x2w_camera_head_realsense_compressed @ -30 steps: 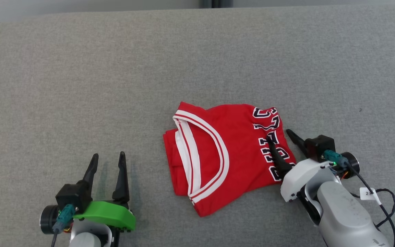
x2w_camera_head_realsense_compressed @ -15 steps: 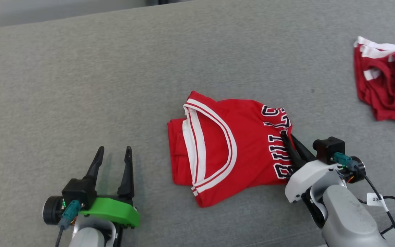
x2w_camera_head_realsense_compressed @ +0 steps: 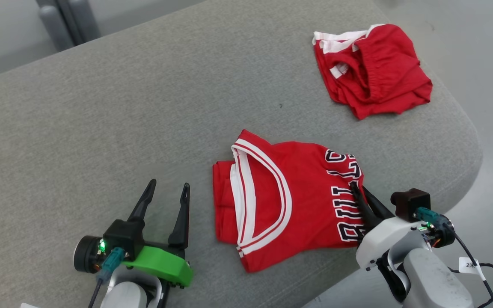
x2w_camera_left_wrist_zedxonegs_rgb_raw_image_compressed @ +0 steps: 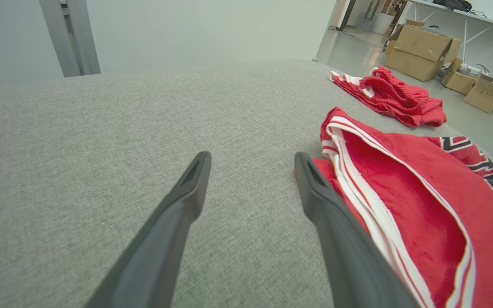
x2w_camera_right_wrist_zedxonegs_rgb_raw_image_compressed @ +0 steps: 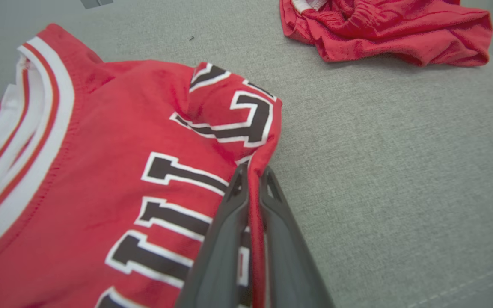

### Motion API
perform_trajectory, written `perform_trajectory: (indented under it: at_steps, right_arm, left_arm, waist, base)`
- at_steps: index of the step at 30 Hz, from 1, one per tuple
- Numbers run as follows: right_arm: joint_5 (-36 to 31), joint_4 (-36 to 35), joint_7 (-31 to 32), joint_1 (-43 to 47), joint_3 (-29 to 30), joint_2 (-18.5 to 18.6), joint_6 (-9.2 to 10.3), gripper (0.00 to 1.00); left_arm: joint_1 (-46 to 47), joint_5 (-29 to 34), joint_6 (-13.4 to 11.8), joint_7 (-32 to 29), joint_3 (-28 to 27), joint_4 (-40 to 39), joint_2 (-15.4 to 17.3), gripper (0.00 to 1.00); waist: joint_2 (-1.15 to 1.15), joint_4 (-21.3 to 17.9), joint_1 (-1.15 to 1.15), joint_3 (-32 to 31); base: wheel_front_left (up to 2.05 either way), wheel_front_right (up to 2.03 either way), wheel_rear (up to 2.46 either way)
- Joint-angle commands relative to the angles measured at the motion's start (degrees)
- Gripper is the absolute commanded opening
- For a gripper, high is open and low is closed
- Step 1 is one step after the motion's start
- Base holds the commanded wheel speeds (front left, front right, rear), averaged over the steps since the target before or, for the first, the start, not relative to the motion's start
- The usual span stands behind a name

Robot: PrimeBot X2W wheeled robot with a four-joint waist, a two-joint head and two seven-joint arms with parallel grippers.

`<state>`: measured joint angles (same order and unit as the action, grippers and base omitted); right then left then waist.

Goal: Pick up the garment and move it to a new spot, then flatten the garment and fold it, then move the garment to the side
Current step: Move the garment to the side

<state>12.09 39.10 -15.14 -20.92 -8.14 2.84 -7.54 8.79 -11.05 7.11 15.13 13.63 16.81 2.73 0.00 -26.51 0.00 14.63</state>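
The garment (x2w_camera_head_realsense_compressed: 289,201) is a folded red jersey with white trim and black lettering, lying on the grey cushion (x2w_camera_head_realsense_compressed: 101,119). My right gripper (x2w_camera_head_realsense_compressed: 360,190) is shut on the garment's right edge by the lettering; in the right wrist view its fingers (x2w_camera_right_wrist_zedxonegs_rgb_raw_image_compressed: 229,222) pinch a ridge of red cloth (x2w_camera_right_wrist_zedxonegs_rgb_raw_image_compressed: 101,162). My left gripper (x2w_camera_head_realsense_compressed: 167,190) stands open on the bare cushion just left of the garment. In the left wrist view its fingers (x2w_camera_left_wrist_zedxonegs_rgb_raw_image_compressed: 315,192) are spread wide, the right one close beside the jersey's (x2w_camera_left_wrist_zedxonegs_rgb_raw_image_compressed: 422,205) folded edge.
Crumpled red shorts (x2w_camera_head_realsense_compressed: 370,68) with white trim lie at the cushion's far right corner, also seen as red shorts (x2w_camera_right_wrist_zedxonegs_rgb_raw_image_compressed: 383,30). The cushion's rounded right edge (x2w_camera_head_realsense_compressed: 473,145) drops to the floor. Cardboard boxes (x2w_camera_left_wrist_zedxonegs_rgb_raw_image_compressed: 422,51) stand beyond it.
My right gripper has closed from open onto the garment's right edge. The head view has turned right, bringing the red shorts and the cushion's corner into sight. The left gripper stays open.
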Motion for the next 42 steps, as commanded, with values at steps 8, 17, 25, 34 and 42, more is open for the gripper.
perform_trajectory:
  at_steps: [8,17,25,34,42]
  right_arm:
    - [-2.47,-0.7,0.03,-3.16,1.54,0.17,0.13,0.0]
    - [-8.18,3.57,0.29,-20.69,8.44,0.96,0.13,0.0]
    - [-19.09,8.83,2.36,-33.33,23.42,8.45,0.14,0.0]
    - [-33.24,7.14,3.49,-32.89,43.47,10.26,0.13,1.0]
    - [-36.69,4.75,0.25,-31.59,45.05,4.13,0.13,1.0]
  left_arm:
    - [0.1,2.7,0.36,-0.04,-1.48,1.17,0.68,1.0]
    - [4.66,2.45,0.45,-0.04,-3.58,-0.23,3.46,1.0]
    - [7.5,1.55,0.45,-0.08,-2.83,-0.11,5.1,1.0]
    - [7.62,0.92,0.26,-0.25,-3.56,1.06,5.69,1.0]
    - [6.37,1.27,0.27,-0.11,-5.45,1.18,4.33,1.0]
  waist:
    - [0.0,-1.94,0.0,2.93]
    - [0.0,2.74,0.0,11.18]
    - [0.0,6.8,0.0,14.87]
    - [0.0,8.28,0.0,15.35]
    - [0.0,8.11,0.0,11.17]
  base:
    - [0.0,0.0,0.0]
    - [0.0,0.0,0.0]
    - [0.0,0.0,0.0]
    - [0.0,0.0,0.0]
    - [0.0,0.0,0.0]
